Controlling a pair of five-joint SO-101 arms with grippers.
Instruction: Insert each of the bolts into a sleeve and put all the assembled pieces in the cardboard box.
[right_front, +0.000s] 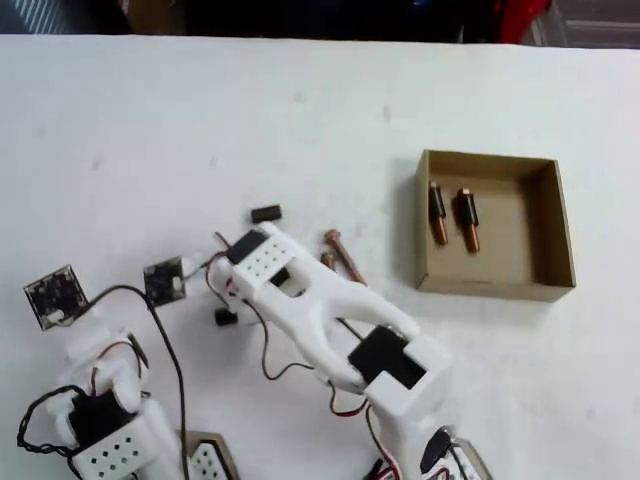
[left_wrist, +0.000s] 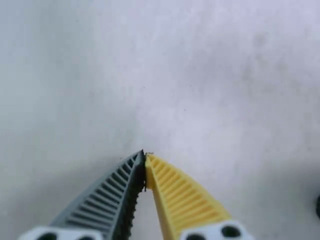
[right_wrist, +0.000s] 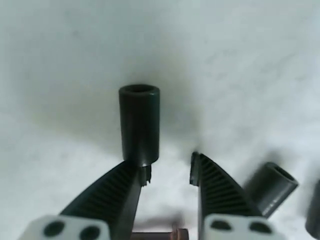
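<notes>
The move ahead turned on how the sleeve (right_wrist: 139, 122) lay against the right hand (right_wrist: 170, 172). That hand's two fingers stood apart with nothing between them. The sleeve lay on the surface (right_front: 150, 130) with its long axis running straight away from the hand, open end farthest off. It sat off-centre: its near end was touching or just short of the tip of one finger, not in the gap. As I judged it, closing from there would have pushed the sleeve rather than caught it, so the hand needed to shift sideways toward it and go a little forward first.

A second sleeve (right_wrist: 272, 182) lay tilted just beside the other finger, and the copper end of a bolt (right_wrist: 160, 233) showed close under the hand, between the finger bases.

From above, the right arm (right_front: 320, 300) reached over the loose parts. One dark sleeve lay at 12 o'clock from its forward end, a smaller one at 7 o'clock, and two loose bolts (right_front: 333, 240) at 3 o'clock. I could not tell which of these was the one at the fingertip. The cardboard box (right_front: 490, 290) stood farther off at 3 o'clock, holding two assembled pieces (right_front: 438, 212) side by side.

The left hand (left_wrist: 145, 157) had its fingers pressed together over bare surface. The left arm (right_front: 100, 420) sat at 8 o'clock, well apart from the parts, so the right arm was plainly nearer.
</notes>
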